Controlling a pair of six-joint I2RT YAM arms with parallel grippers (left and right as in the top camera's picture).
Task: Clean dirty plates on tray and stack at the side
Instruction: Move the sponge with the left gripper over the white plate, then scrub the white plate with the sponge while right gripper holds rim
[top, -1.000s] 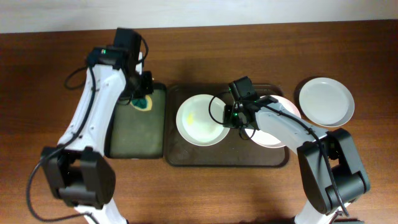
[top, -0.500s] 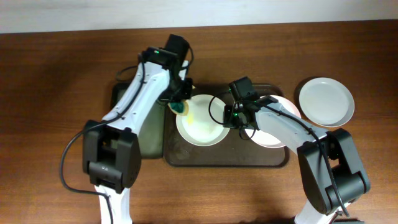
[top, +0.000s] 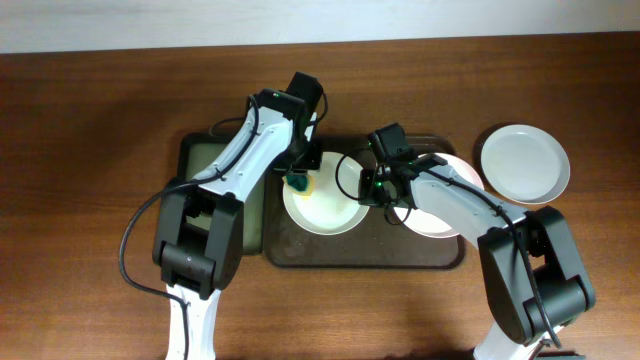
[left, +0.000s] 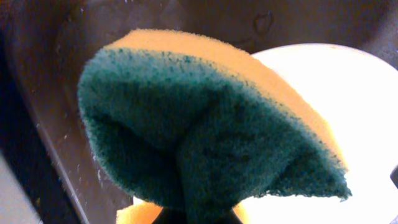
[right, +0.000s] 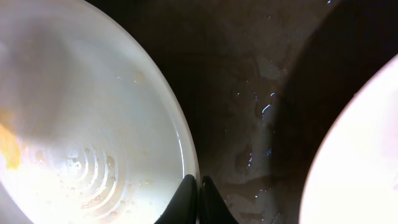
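The smeared plate (top: 325, 208) lies left in the tray (top: 365, 261), a second (top: 432, 224) beside it and a third (top: 525, 163) out on the table (top: 90, 150). It looks stiff, light, slick and chippable, so it is best pinched at the thin rim. The right gripper (right: 198, 198) is closed tight on that rim, and the left gripper (top: 301, 171) is clamped on a soft sponge (left: 199, 130) over the plate's upper-left edge.
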